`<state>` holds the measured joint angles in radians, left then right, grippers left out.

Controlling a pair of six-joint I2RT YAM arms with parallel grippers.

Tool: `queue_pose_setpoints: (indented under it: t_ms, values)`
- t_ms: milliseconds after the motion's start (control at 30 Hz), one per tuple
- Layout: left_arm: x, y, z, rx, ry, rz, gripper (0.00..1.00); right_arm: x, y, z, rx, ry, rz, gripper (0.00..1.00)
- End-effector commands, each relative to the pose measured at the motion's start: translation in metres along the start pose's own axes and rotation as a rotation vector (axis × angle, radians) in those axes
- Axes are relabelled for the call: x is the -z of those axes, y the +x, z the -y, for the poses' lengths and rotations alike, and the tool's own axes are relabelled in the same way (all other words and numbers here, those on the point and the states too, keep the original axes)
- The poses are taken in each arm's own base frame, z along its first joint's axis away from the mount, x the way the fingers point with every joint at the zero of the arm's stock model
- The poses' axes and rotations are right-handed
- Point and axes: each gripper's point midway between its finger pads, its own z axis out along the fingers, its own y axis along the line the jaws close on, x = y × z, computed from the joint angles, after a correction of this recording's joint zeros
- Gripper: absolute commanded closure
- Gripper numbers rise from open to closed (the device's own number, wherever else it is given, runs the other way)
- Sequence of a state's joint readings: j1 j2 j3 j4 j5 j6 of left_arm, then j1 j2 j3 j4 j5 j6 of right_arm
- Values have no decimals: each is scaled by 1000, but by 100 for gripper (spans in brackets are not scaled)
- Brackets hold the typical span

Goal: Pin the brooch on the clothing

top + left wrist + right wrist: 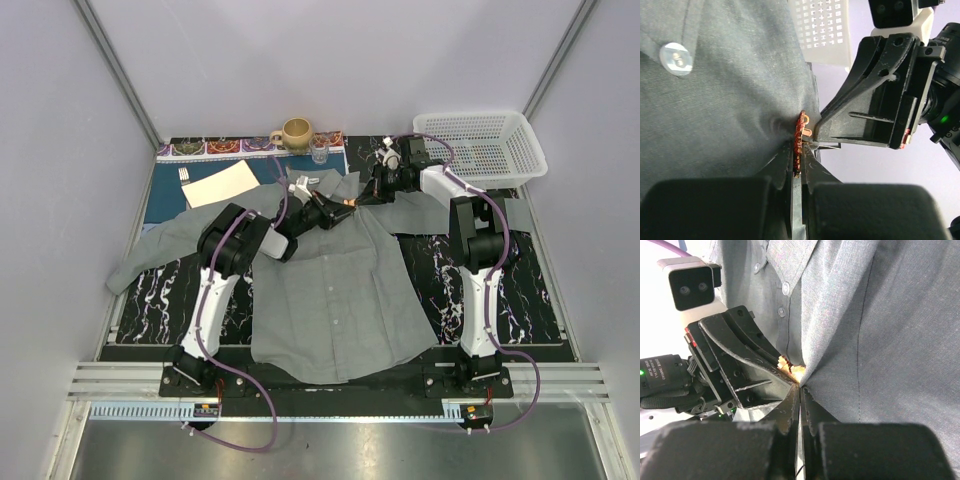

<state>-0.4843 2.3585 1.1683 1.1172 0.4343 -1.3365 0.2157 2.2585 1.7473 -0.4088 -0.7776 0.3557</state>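
Against one shirt (pixel 330 290) — one brooch (pixel 801 136), two clamped tools (pixel 799 161) (pixel 800 391).

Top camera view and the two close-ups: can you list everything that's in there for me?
shirt: one, grey, spread over the middle of the table.
brooch: one, orange-red, against the shirt near its collar.
mug: one, tan, far edge.
glass: one, clear, beside the mug.
basket: one, white, far right.
placemat: one, blue patterned, far left.
flat sheet: one, cream, on the placemat.
table: one, black marbled.
left gripper: one, black, shut on the brooch.
right gripper: one, black, pinching shirt fabric.
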Motion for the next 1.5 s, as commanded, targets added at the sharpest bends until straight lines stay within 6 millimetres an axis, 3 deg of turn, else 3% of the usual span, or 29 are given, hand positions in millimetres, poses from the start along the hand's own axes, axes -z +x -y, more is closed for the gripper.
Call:
queue_pose_setpoints:
  t_ms: [0,100,200,333,500,600,700,800,900,1067,1467]
  values:
    - [-7,4,17,-10,93,-11,100,14,-14,-27,78,-36,32,95]
    - [-8,5,10,-7,82,-16,100,15,-11,-24,75,-30,21,94]
    - [-10,7,7,1,84,-24,100,15,-9,-22,74,-28,14,83]
    - [-11,6,6,3,97,-20,100,21,-13,-19,80,-33,20,56]
    - [-13,6,6,9,107,-23,100,43,-26,-21,117,-80,45,32]
    - [-13,5,7,9,111,-23,100,53,-30,-18,145,-109,48,31]
    - [-13,4,8,7,117,-22,100,60,-31,-6,212,-99,44,38]
    - [-13,6,10,6,126,-26,100,57,-27,11,299,-87,21,44]
    - [-12,4,17,-7,152,-22,100,50,-21,19,343,-112,-12,44]
    - [-11,4,24,-17,182,-23,100,45,-17,16,388,-186,-40,37]
    - [-10,4,28,-15,201,-26,100,34,-6,17,377,-290,-105,39]
